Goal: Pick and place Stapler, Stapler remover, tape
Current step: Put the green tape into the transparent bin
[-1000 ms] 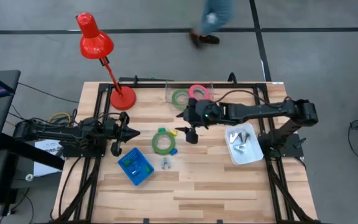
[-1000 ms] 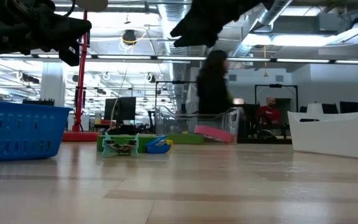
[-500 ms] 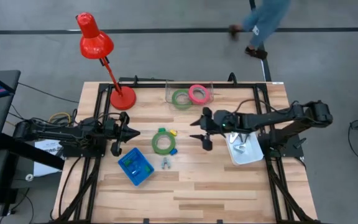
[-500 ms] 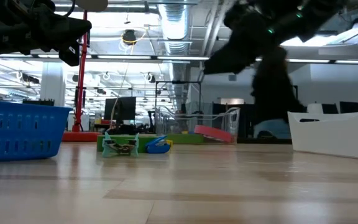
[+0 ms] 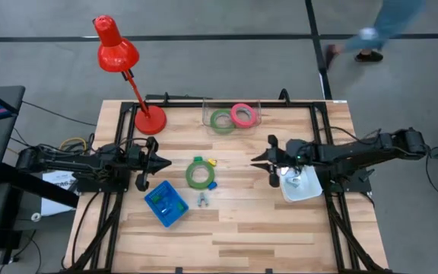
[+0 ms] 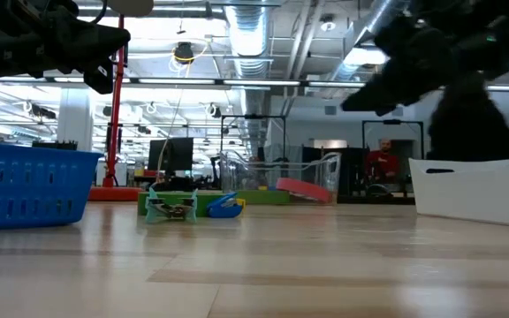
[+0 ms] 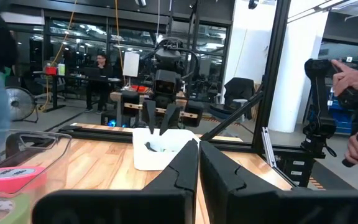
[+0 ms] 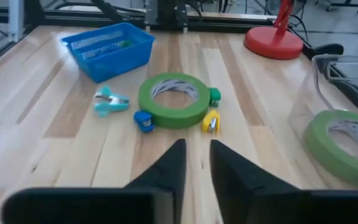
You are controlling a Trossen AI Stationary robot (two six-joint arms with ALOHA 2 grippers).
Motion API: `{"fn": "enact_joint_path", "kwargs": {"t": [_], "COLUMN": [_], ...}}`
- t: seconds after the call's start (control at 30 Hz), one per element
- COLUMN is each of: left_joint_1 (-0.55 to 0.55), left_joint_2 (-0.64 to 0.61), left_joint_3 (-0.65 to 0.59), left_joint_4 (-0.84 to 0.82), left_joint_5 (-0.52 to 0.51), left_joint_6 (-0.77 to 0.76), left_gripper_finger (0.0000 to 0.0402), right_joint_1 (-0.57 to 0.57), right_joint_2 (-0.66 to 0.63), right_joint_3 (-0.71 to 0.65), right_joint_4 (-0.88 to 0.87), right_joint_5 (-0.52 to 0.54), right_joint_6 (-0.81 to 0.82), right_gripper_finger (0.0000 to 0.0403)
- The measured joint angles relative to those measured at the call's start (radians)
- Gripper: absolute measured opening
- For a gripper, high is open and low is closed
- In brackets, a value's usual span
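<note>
One green tape ring [image 5: 200, 173] [image 8: 174, 98] lies flat on the table's middle. Around it lie a teal stapler remover [image 8: 110, 101] and small blue [image 8: 143, 120], yellow [image 8: 211, 122] and green [image 8: 214, 95] pieces. A second green tape [image 5: 220, 120] and a pink tape [image 5: 242, 114] lie in a clear box at the far edge. My right gripper [image 5: 257, 160] [image 8: 196, 155] hovers right of the ring, by the white tray [image 5: 299, 186], slightly open with nothing between its fingers. My left gripper [image 5: 154, 161] [image 7: 199, 162] waits shut at the left.
A blue basket [image 5: 166, 204] stands near-left of the tape ring. A red desk lamp [image 5: 149, 118] has its base at the far left. The white tray holds metal pieces. Bare wood stretches along the near half. A person [image 5: 379, 30] walks on the floor beyond the far edge.
My right gripper has drawn back from beside the clear box toward the table's right edge and come down, ending by the white tray. The tapes and small pieces have stayed in place. The person beyond the table has walked toward the right.
</note>
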Motion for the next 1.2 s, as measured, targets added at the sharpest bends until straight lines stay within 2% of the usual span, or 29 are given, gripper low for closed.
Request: {"fn": "enact_joint_path", "kwargs": {"t": [0.2, 0.63, 0.83, 1.03, 1.2], "left_joint_1": [0.000, 0.000, 0.000, 0.000, 0.000], "left_joint_2": [0.000, 0.000, 0.000, 0.000, 0.000], "left_joint_3": [0.000, 0.000, 0.000, 0.000, 0.000], "left_joint_4": [0.000, 0.000, 0.000, 0.000, 0.000], "left_joint_5": [0.000, 0.000, 0.000, 0.000, 0.000], "left_joint_6": [0.000, 0.000, 0.000, 0.000, 0.000], "left_gripper_finger": [0.0008, 0.0008, 0.0008, 0.0008, 0.0008], "right_joint_1": [0.028, 0.121, 0.147, 0.149, 0.102], "right_joint_2": [-0.128, -0.333, -0.458, -0.558, -0.619], "right_joint_3": [-0.121, -0.254, -0.317, -0.367, -0.380], "right_joint_4": [-0.004, 0.000, -0.004, -0.009, -0.062], "right_joint_5": [0.000, 0.000, -0.002, -0.002, 0.000], "right_joint_6": [0.000, 0.000, 0.052, 0.053, 0.053], "right_gripper_finger": [0.0005, 0.0001, 0.0001, 0.0000, 0.0000]}}
